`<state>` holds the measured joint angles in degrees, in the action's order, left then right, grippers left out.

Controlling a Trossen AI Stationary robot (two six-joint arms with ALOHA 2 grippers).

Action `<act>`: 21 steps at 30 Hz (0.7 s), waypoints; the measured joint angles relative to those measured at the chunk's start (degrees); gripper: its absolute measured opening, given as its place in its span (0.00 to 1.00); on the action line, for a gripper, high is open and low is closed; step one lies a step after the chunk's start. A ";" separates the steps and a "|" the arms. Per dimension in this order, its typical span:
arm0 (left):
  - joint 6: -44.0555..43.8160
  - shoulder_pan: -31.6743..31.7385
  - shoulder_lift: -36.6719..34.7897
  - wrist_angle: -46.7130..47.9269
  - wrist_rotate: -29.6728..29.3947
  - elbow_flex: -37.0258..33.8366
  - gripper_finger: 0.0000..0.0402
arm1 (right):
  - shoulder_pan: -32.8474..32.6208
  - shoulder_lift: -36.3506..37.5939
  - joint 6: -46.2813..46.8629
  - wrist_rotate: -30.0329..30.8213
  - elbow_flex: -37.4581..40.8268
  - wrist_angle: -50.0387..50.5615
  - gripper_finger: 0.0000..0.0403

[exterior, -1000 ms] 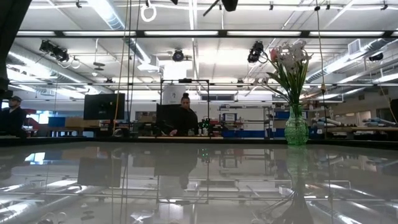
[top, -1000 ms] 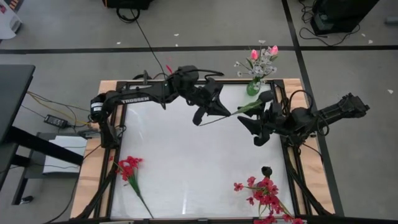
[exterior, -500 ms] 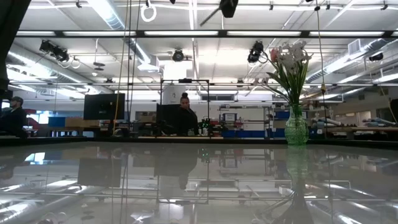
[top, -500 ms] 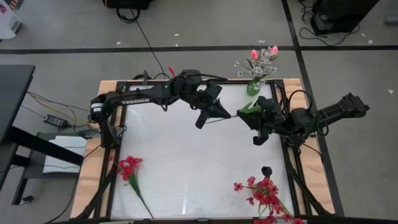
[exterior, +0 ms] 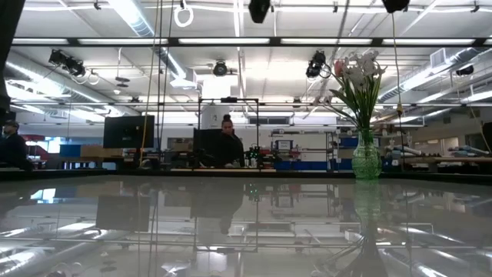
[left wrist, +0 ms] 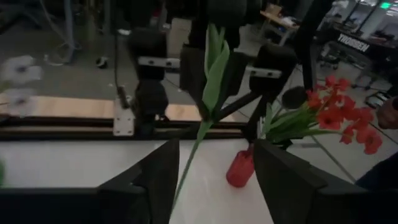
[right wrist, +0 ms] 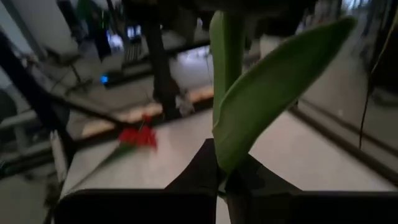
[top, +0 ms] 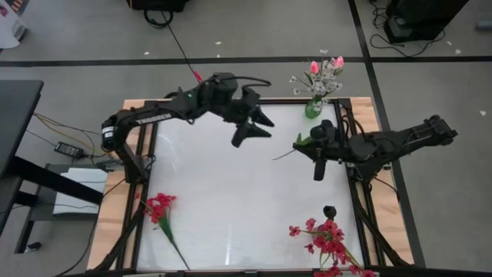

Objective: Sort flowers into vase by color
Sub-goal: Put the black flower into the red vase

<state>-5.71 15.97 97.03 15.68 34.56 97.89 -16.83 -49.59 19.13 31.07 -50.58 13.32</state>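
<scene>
My right gripper (top: 311, 148) is shut on a green-stemmed flower (top: 292, 150) above the table's far right part; its bloom is hidden. My left gripper (top: 255, 131) hovers open to the left of the stem's free end, touching nothing. In the left wrist view the stem (left wrist: 198, 140) runs toward the gap between my open fingers (left wrist: 214, 180). A green vase (top: 313, 109) with pink tulips and white sprays stands at the far right edge. Red flowers (top: 159, 208) lie near left; more red flowers (top: 327, 238) show near right, by a red vase (left wrist: 240, 169). My right gripper pinches the flower between its two fingers on the stem where the long leaves sprout (right wrist: 219, 163). The fingers come about level from the table's right side. The flower is lifted clear, and its bare stem end (top: 277, 158) slants out toward the table's left.
A small dark object (top: 329, 210) sits beside the near-right red flowers. The black frame rail (top: 146, 161) edges the white tabletop. In the low view the green vase (exterior: 366, 158) stands at the right, with a person at a desk far behind.
My right gripper has shut on the flower near its leaves. My left gripper, which held the stem's end, has opened, let go and drawn back toward the table's far left. The flower now hangs from the right gripper alone, shifted slightly right.
</scene>
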 joint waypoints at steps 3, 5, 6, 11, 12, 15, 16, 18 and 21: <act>1.06 1.55 -2.23 3.65 -0.80 0.00 0.53 | -0.39 1.19 3.68 -2.66 -2.60 8.78 0.04; 1.81 2.27 -3.90 6.96 -2.69 0.00 0.53 | -1.20 2.84 6.76 -4.05 -3.13 13.88 0.04; 2.10 2.42 -4.78 8.76 -4.10 0.00 0.53 | -1.90 3.93 8.45 -4.31 -3.12 16.07 0.04; 3.81 2.02 -8.68 14.80 -11.41 -0.02 0.53 | -6.77 9.95 17.12 -5.57 -2.76 25.24 0.04; 3.76 2.03 -9.45 15.98 -12.71 -0.02 0.53 | -7.86 10.94 19.00 -6.46 -2.75 26.69 0.04; 3.07 1.72 -11.54 17.91 -16.80 -0.02 0.53 | -11.06 13.36 23.60 -9.74 -2.74 29.54 0.04; 2.34 1.45 -12.19 18.53 -18.31 -0.02 0.53 | -12.02 13.82 25.03 -10.89 -2.74 29.97 0.04; 1.12 0.98 -13.30 19.95 -21.64 -0.02 0.53 | -13.58 14.21 26.97 -13.35 -2.74 30.65 0.04; -1.27 -0.61 -14.63 21.04 -26.30 -0.02 0.53 | -15.60 13.80 28.49 -17.90 -2.71 32.04 0.04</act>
<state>-6.98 15.36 82.40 36.72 8.26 97.86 -32.42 -35.79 47.62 13.18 -53.30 45.36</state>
